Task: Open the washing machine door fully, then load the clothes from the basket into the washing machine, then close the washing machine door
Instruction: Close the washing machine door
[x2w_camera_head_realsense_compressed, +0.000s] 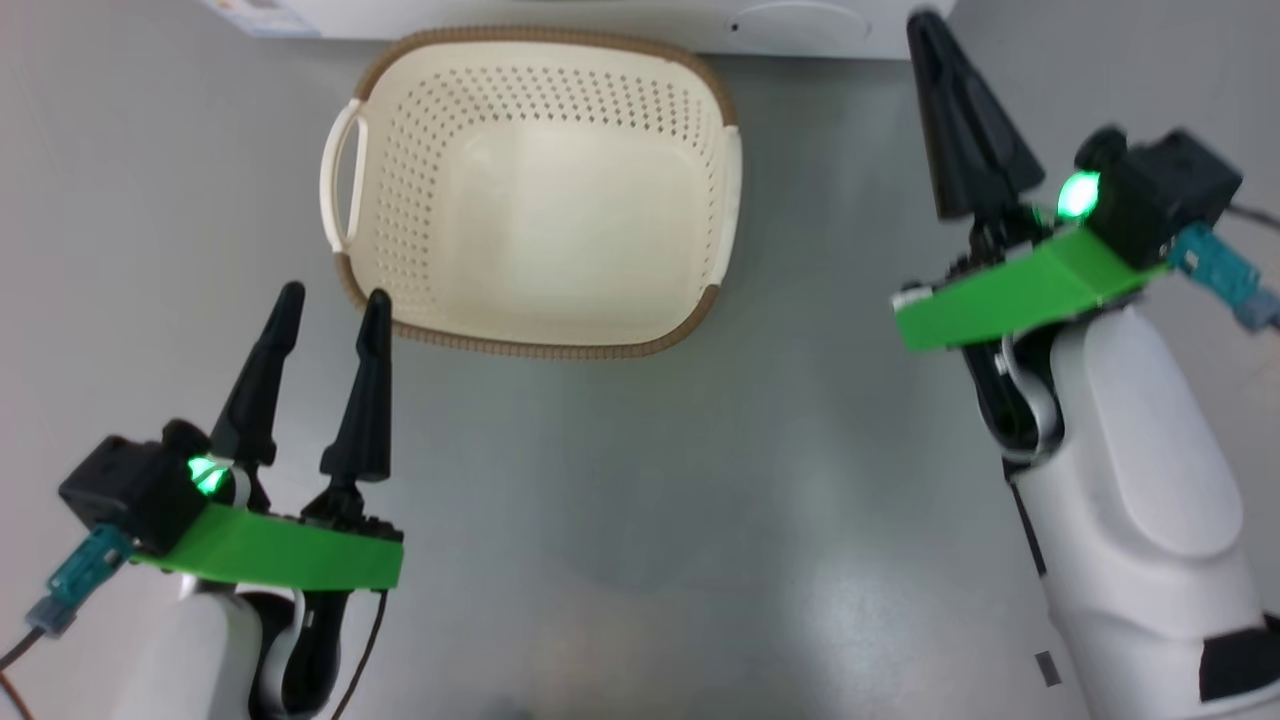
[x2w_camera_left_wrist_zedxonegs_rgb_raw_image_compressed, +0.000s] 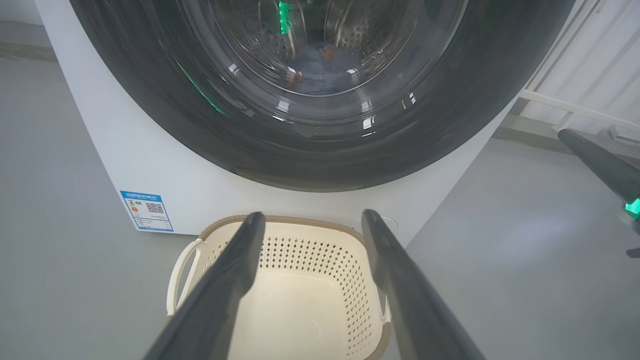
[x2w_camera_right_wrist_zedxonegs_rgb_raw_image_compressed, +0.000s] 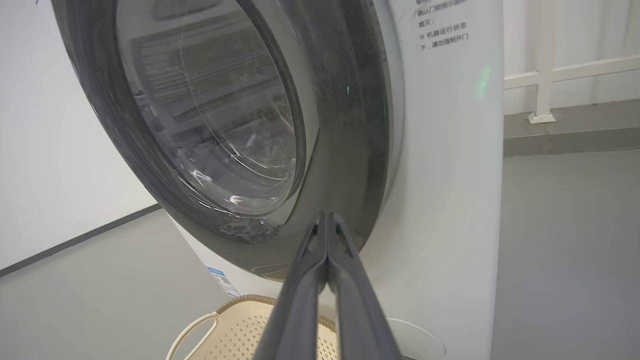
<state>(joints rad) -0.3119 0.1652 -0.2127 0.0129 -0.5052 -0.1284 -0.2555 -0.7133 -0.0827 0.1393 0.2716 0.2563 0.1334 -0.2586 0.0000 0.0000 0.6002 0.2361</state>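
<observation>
Two grippers flank the basket, upper centre in the head view just before the washing machine: the left gripper, lower left, has its fingers spread wide around nothing, and the right gripper, upper right, is pinched together, holding nothing. Across the top of the left wrist view the washing machine door lies against the machine's front, bluish clothes dim behind its glass.

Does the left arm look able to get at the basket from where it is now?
Likely yes: the open left pincer sits close by the near corner of the basket, and nothing stands between them.
</observation>
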